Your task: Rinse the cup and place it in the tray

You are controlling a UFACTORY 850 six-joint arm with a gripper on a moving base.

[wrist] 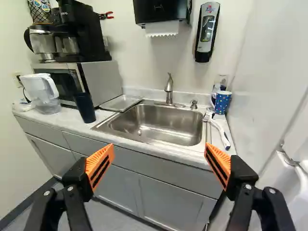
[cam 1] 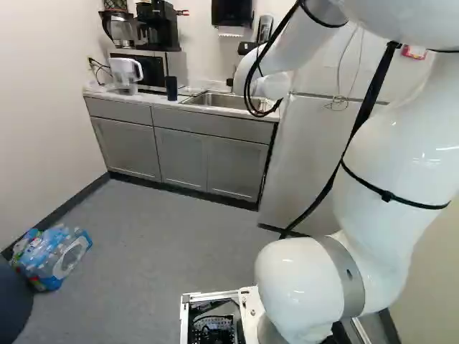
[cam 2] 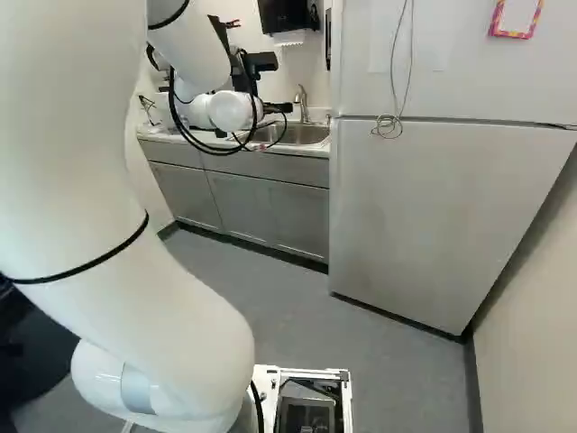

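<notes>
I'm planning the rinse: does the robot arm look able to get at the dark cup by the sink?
Probably yes: the jaws stand wide open and nothing shows between them and the dark cup, though the microwave stands close behind it.

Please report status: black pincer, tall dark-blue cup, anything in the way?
Pincer open, holding nothing. Cup on pale counter, beside silver metal tray. Nothing visible blocking stainless-steel sink.

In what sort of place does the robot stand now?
Probably a kitchenette or break room: a steel sink with a faucet, a coffee maker on a microwave, and a large fridge beside the counter.
</notes>
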